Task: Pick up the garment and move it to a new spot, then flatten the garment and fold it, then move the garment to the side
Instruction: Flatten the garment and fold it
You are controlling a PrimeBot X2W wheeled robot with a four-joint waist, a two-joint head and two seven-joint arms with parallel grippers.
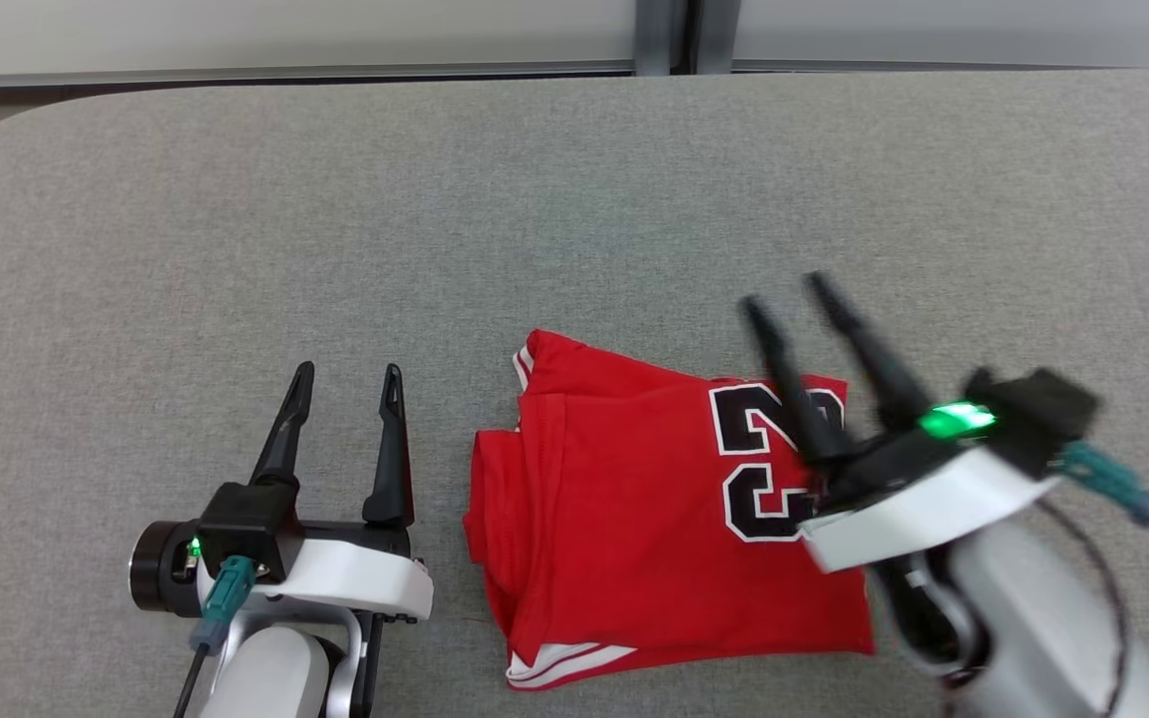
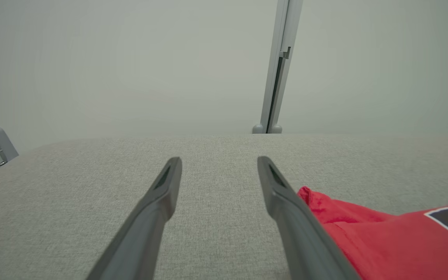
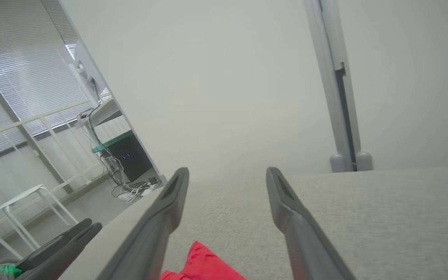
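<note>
In the head view, the red garment [image 1: 634, 499] lies folded into a thick rectangle on the grey bench [image 1: 435, 199], near the front edge and a little to the right of the middle. Its cloth looks smooth and thin, with white stripes at the hems and black numbers with a white border. The left claw [image 1: 349, 372] hovers just beside the garment's left edge, apart from it, with its fingers spread and nothing between them; it seems to be parked out of the way. The right claw [image 1: 786, 292] is above the garment's right side, blurred, with its two dark fingers apart and no cloth in them. The fold therefore appears done, and moving the garment aside is probably what remains.

In the left wrist view, the two tapered fingers stand wide over the woven bench cover, with the garment just beside the right finger.

In the right wrist view, the right claw's fingers are open over the bench, and a red corner shows below them.
</note>
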